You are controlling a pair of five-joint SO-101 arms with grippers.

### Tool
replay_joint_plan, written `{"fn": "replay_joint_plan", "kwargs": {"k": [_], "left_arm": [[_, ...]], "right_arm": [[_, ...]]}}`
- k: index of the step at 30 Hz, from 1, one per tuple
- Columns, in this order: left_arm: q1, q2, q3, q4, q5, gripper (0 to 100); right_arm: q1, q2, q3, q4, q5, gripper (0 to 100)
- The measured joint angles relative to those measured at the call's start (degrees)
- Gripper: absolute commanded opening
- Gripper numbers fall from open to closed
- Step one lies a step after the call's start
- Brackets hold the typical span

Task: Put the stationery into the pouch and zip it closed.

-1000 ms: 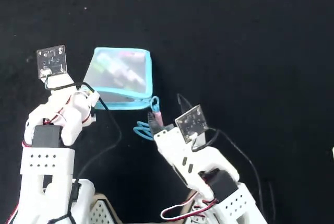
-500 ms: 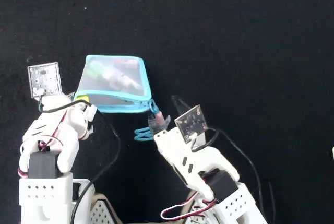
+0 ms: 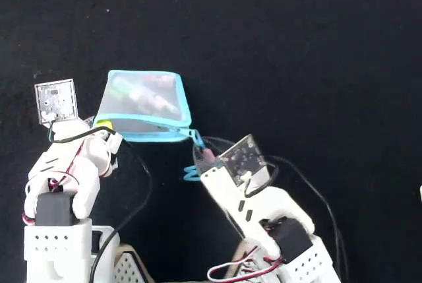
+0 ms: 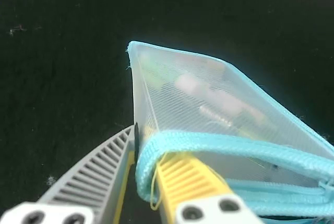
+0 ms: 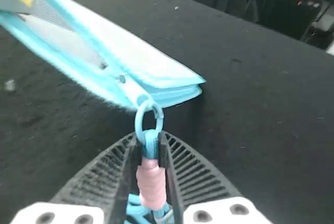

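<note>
A translucent pouch (image 3: 144,103) with light blue trim lies on the black table, stationery showing through its mesh (image 4: 209,104). My left gripper (image 3: 105,131) is shut on the pouch's near left corner (image 4: 156,153). My right gripper (image 5: 150,153) is shut on the blue zipper pull cord (image 5: 147,140) with its pink bead (image 3: 209,155), just off the pouch's near right corner (image 5: 177,91). The cord's loop (image 3: 191,175) hangs beside the right arm.
Black cloth (image 3: 303,65) covers the table, with open room to the right and behind the pouch. Both arm bases stand at the front edge, with cables (image 3: 142,184) trailing between them.
The left gripper dragged the pouch's corner leftward and forward a second ago, then held still. The right gripper has since closed on the zipper cord.
</note>
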Motion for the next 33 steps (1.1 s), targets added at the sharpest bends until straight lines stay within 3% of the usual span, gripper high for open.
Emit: {"fn": "replay_joint_plan", "kwargs": {"k": [8,13,20,27,33], "left_arm": [[0.0,-0.4,1.0,-0.1,-0.1,3],[0.0,-0.4,1.0,-0.1,-0.1,3],[0.1,-0.4,1.1,-0.1,-0.1,3],[0.1,-0.4,1.1,-0.1,-0.1,3],[0.1,-0.4,1.1,-0.1,-0.1,3]], "right_arm": [[-2.4,0.0,-3.2,3.1,0.0,1.4],[-9.0,0.0,-3.5,4.7,0.4,2.5],[-12.7,0.0,-3.5,5.0,0.4,26.7],[-12.5,0.0,-2.5,5.7,0.4,27.2],[-12.6,0.0,7.2,-4.5,0.4,27.2]]}}
